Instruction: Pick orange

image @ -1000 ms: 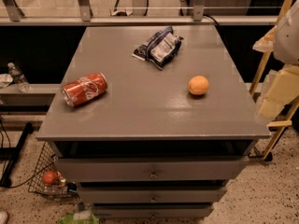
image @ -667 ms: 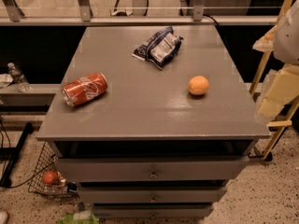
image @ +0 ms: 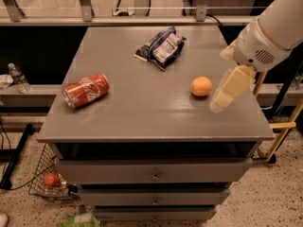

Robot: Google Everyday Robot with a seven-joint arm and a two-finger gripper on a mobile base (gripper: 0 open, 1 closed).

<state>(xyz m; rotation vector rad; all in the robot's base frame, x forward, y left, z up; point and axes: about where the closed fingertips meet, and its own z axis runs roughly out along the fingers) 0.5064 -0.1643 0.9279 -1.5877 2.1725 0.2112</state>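
Observation:
The orange (image: 201, 86), small, round and matte, sits on the grey cabinet top (image: 142, 112) toward its right side. My gripper (image: 221, 102), cream-coloured on a white arm, hangs over the right part of the top. It is just to the right of the orange and a little nearer the front edge, with a small gap between them. It holds nothing that I can see.
A red soda can (image: 86, 90) lies on its side at the left of the top. A dark snack bag (image: 160, 47) lies at the back middle. Drawers are below the top. On the floor at left is a wire basket with a red round fruit (image: 51, 179); a water bottle (image: 18, 77) stands on a grey ledge at the back left.
My arm and gripper have moved left, from beyond the cabinet's right edge to over the top, close beside the orange. The orange, can and bag have not moved.

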